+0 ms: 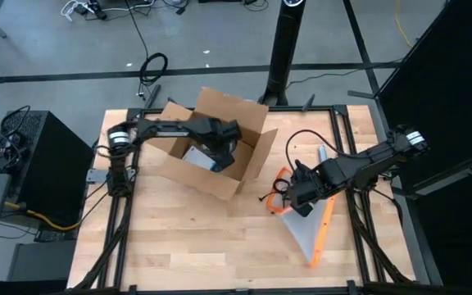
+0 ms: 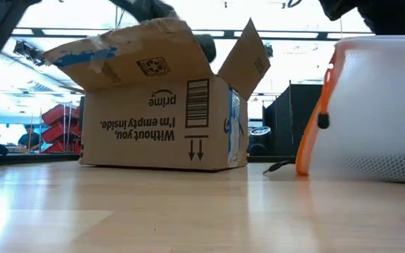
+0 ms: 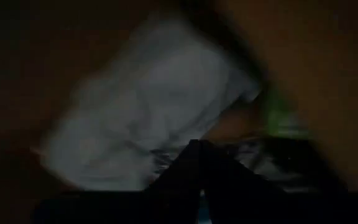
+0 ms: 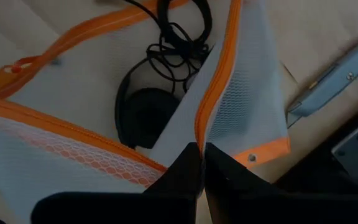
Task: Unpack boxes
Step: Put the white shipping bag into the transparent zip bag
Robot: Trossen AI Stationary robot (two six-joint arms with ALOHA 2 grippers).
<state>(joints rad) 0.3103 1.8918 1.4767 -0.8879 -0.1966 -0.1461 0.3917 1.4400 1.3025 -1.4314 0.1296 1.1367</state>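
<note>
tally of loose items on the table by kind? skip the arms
Cardboard box, flaps open: 1
Mesh zip pouch with orange edge: 1
Black cable bundle by the pouch: 1
Grey utility knife: 1
White packet inside the box: 1
Total: 5

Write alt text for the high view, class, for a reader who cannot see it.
An open brown cardboard box sits on a wooden table, with the left arm reaching down into it. To its right, the right gripper hovers over a clear pouch with orange edging.
</note>
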